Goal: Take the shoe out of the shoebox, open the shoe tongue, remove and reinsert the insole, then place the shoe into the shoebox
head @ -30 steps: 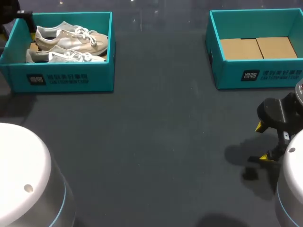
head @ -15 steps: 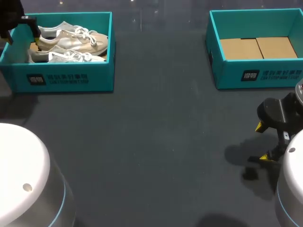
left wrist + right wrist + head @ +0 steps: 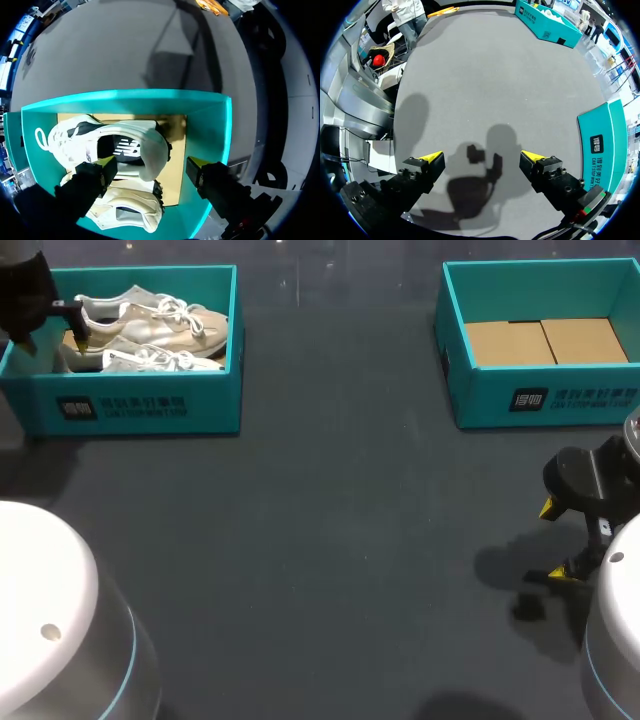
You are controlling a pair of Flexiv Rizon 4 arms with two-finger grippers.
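My left gripper (image 3: 150, 165), fingers spread, now lower over shoe (image 3: 127, 142) heels in box (image 3: 212, 130); my right gripper (image 3: 482, 159) unmoved, spread above table (image 3: 485, 75).

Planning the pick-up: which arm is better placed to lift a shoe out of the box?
Left. The left claw is open above the shoes in their shoebox; the right claw hangs over bare table, far off.

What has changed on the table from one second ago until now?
The left gripper has moved in over the heel end of the left shoebox, toward the shoes, with its fingers open and holding nothing. The shoes, that shoebox, the right shoebox and the right gripper stayed as they were.
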